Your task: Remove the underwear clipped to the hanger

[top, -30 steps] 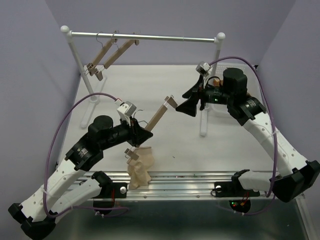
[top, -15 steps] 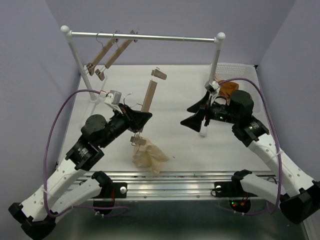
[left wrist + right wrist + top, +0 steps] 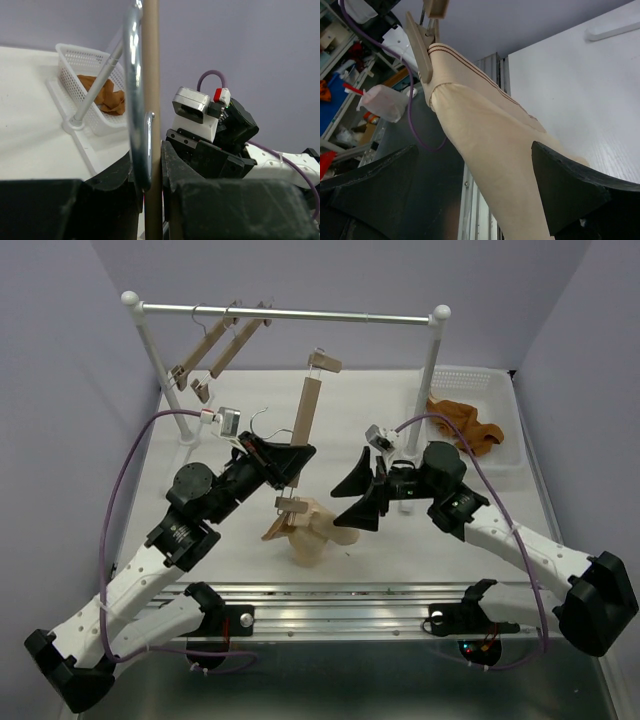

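My left gripper (image 3: 288, 466) is shut on the wooden bar of the hanger (image 3: 306, 410) and holds it tilted steeply, with one clip up at the far end. In the left wrist view the bar (image 3: 151, 75) and its metal hook (image 3: 134, 90) stand between my shut left gripper (image 3: 151, 155). The pale beige underwear (image 3: 312, 531) hangs from the lower clip (image 3: 291, 505), its bottom resting on the table. My right gripper (image 3: 352, 502) is open just right of the underwear. In the right wrist view the underwear (image 3: 485, 145) lies between the spread fingers (image 3: 570, 195), below the clip (image 3: 421, 46).
A metal clothes rail (image 3: 290, 313) on white posts spans the back, with two more wooden hangers (image 3: 215, 352) at its left. A white basket (image 3: 500, 390) at the back right holds an orange-brown cloth (image 3: 462, 422). The rail's right post (image 3: 422, 390) stands behind my right arm.
My left arm has raised the hanger and carried it toward the back, dragging the underwear along. My right arm has swung down and left, bringing its open fingers close to the underwear.
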Available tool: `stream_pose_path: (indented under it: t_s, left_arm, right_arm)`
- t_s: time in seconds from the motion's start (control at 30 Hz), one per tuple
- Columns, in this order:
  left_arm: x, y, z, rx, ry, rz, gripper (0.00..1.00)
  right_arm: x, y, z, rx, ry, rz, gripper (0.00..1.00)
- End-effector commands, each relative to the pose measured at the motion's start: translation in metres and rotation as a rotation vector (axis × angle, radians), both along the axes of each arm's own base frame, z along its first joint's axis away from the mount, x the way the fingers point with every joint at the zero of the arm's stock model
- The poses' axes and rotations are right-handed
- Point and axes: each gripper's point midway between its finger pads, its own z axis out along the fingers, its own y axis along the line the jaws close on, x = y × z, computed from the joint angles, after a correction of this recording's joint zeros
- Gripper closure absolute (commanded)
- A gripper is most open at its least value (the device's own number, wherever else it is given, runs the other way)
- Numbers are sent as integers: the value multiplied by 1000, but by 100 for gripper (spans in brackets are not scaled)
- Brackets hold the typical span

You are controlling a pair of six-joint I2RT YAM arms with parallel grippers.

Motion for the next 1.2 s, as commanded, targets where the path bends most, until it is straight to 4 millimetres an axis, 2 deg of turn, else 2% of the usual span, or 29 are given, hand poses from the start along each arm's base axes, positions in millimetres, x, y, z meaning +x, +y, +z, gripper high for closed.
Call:
stream_pose_path:
  t_s: [0.0,0.03,0.17,0.3,0.5,0.57,0.67,0.77,0.9,1.03,1.13,1.17]
  left_arm:
    - [-11,-2,32,-98,-83,-51,100]
    - [-10,-1,32,-99,-82,-45,100]
    - [-9,0,29,-106,-78,-35,100]
    - [-8,3,25,-119,-68,-22,100]
    - [-13,4,25,-155,-73,-34,100]
    - [-13,6,26,-166,-73,-31,100]
    - [-14,9,26,-183,-72,-21,100]
    - [-14,12,27,-201,-70,-13,100]
    - [-16,15,31,-226,-78,-8,100]
    - [-17,13,33,-241,-86,-27,100]
    - [-16,10,33,-255,-84,-38,100]
    - [-16,9,30,-260,-78,-44,100]
  right_arm:
    - [-14,19,28,85,-171,94,0]
    - [-22,24,31,93,-184,130,0]
    - [-29,35,35,116,-181,159,0]
    - [-14,43,39,141,-59,84,0]
    - [-16,44,39,198,-8,100,1]
    - [-16,45,38,193,-1,110,4]
    - [-17,47,35,186,2,125,25]
    - [-29,49,31,171,-14,184,25]
    - [-34,53,22,134,-31,207,21]
    - [-38,55,25,137,-61,224,25]
    - [-36,58,27,134,-53,227,50]
    - [-35,60,27,125,-39,224,71]
